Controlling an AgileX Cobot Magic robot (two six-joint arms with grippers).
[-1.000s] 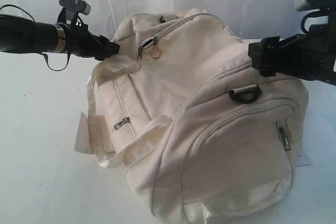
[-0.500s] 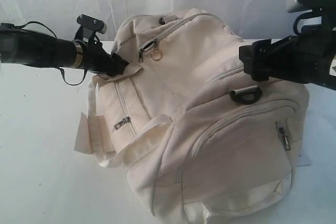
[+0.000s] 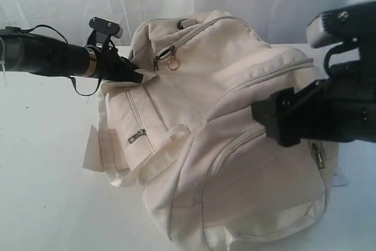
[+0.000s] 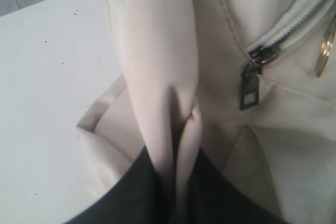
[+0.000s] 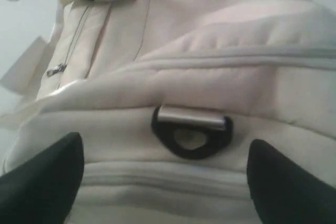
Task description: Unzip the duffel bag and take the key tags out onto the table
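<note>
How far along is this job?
Done: nothing yet; every zip in view on the duffel bag looks shut. In hand: left claw pinches a fold of bag fabric beside a zip pull; right claw hangs open over the D-ring. Left: unzipping, key tags, unseen, onto the table.

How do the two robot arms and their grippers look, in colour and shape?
Both arms are black. The left arm is a round tube with a copper-coloured band, a thin black cable loop and a small camera. The right gripper is blocky, with wedge-shaped black fingers.
</note>
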